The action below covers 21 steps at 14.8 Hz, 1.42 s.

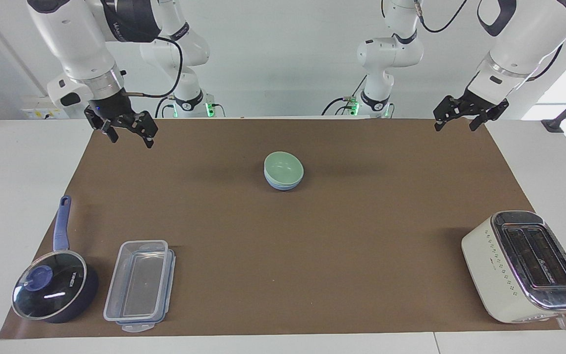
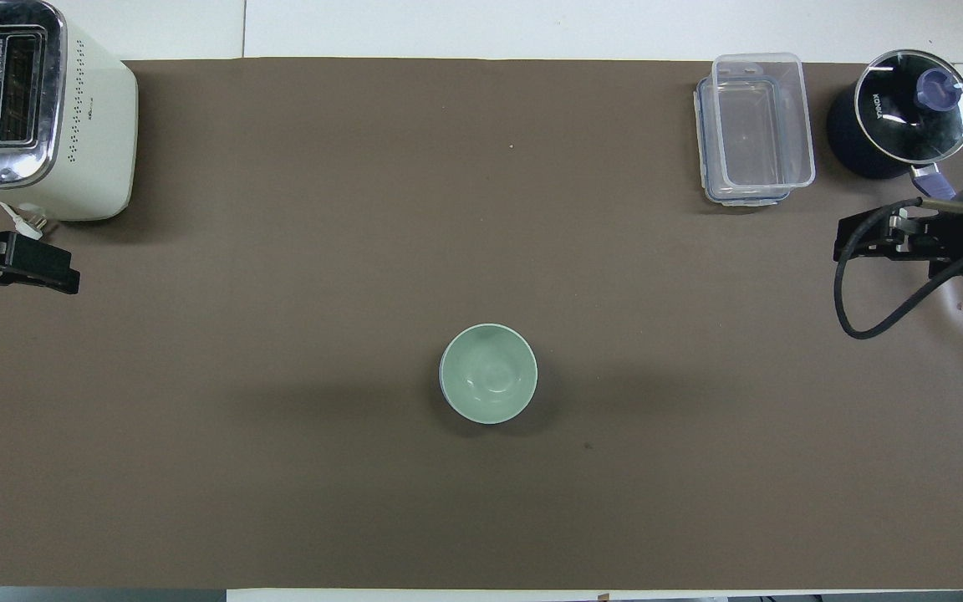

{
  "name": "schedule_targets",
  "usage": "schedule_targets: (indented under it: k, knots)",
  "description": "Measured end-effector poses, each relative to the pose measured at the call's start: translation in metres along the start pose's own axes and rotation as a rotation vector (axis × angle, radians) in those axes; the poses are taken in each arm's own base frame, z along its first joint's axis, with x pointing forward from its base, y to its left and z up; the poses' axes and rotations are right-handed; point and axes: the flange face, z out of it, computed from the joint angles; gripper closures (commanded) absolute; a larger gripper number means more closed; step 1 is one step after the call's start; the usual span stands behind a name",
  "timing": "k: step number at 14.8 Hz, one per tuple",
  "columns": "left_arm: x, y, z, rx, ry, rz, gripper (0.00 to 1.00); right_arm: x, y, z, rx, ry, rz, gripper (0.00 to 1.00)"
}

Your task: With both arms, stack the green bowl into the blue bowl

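The green bowl [image 1: 284, 167] sits nested inside the blue bowl [image 1: 283, 187] in the middle of the brown mat. Only the blue bowl's lower rim shows under it. In the overhead view the green bowl [image 2: 488, 373] covers almost all of the blue one. My right gripper [image 1: 131, 141] is open and empty, raised over the middle of the mat's edge at the right arm's end, well apart from the bowls; it also shows in the overhead view [image 2: 853, 238]. My left gripper [image 1: 455, 128] is open and empty, and waits raised over the middle of the mat's edge at the left arm's end.
A cream toaster [image 1: 523, 265] stands far from the robots at the left arm's end. A clear lidded container [image 1: 138, 285] and a dark blue saucepan [image 1: 52, 290] with a glass lid stand far from the robots at the right arm's end.
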Motion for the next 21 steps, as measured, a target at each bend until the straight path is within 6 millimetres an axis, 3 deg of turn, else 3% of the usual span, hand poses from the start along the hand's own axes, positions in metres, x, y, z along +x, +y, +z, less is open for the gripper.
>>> schedule_targets:
  k: [7,21]
  knots:
    - [0.0,0.0,0.0,0.0,0.0,0.0,0.0,0.0038,-0.0102,-0.0014,-0.046,-0.021,-0.032,0.0]
    - [0.0,0.0,0.0001,0.0,0.0,0.0,0.0,0.0059,-0.0095,0.0028,-0.041,-0.038,-0.028,0.0]
